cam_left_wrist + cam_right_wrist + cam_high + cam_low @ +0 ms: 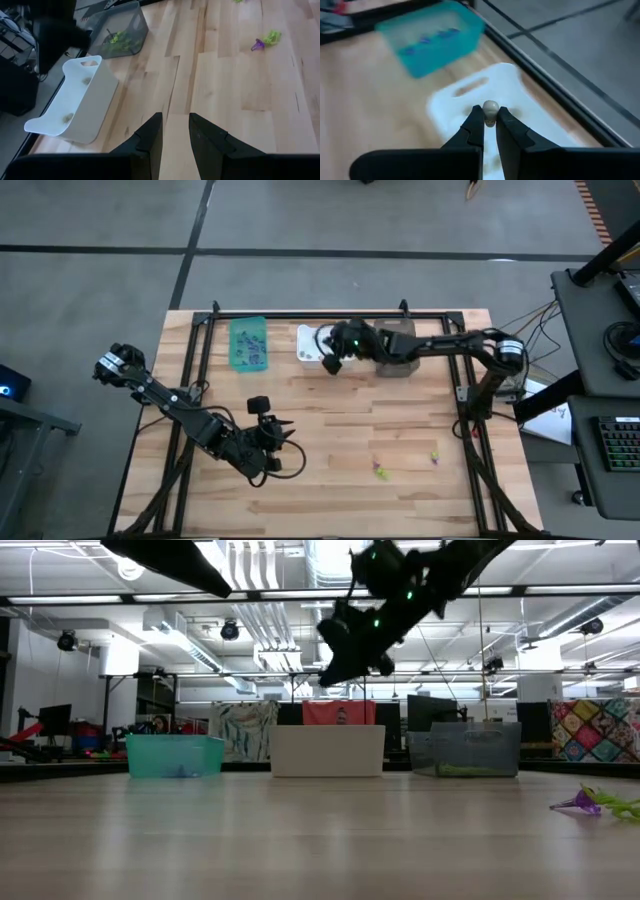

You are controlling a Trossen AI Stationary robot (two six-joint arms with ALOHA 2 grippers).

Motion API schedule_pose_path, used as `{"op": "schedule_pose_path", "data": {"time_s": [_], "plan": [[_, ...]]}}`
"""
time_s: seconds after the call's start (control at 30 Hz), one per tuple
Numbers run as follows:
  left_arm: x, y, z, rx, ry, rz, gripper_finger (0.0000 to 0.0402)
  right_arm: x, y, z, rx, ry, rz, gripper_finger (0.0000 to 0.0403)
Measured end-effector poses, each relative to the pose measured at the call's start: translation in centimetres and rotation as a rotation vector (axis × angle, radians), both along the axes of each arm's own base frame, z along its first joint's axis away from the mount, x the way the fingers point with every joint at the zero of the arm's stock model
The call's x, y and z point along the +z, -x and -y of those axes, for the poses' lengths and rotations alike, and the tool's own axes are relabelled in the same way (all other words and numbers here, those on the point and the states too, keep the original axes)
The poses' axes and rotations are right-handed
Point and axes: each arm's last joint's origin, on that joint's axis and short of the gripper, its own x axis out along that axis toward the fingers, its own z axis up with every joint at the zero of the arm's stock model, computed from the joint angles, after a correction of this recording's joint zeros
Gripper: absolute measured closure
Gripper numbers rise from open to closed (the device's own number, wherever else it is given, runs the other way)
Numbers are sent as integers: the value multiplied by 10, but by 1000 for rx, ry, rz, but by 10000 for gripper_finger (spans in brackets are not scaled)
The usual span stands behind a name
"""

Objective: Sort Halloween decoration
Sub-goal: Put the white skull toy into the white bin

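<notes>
The right tool (489, 122) pinches a small pale greyish trinket (490, 108) between its fingertips, held in the air above the white bin (485, 100) at the far edge of the counter (330, 440). Just beside that bin stand the teal bin (248, 343) (purple pieces lie inside) and the dark bin (117, 30), which holds lime-green pieces. The left tool (175, 132) waits over the near left part of the counter, its fingers slightly apart with nothing between them. Well apart from the bins, near the right front, a purple trinket (257, 45) and lime-green trinkets (272, 36) lie loose on the wood.
</notes>
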Motion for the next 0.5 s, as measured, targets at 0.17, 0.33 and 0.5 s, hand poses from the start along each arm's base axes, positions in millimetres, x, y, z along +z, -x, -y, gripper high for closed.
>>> {"op": "schedule_pose_path", "data": {"time_s": [0.17,0.33,0.5], "plan": [[0,0,0,1,0,-2,323,-24,-1,23,-53,-21,-55,385],[0,0,0,1,0,-1,323,-33,-3,25,-53,-28,-79,385],[0,0,0,2,2,0,323,-34,-2,27,-63,-24,-85,385]]}}
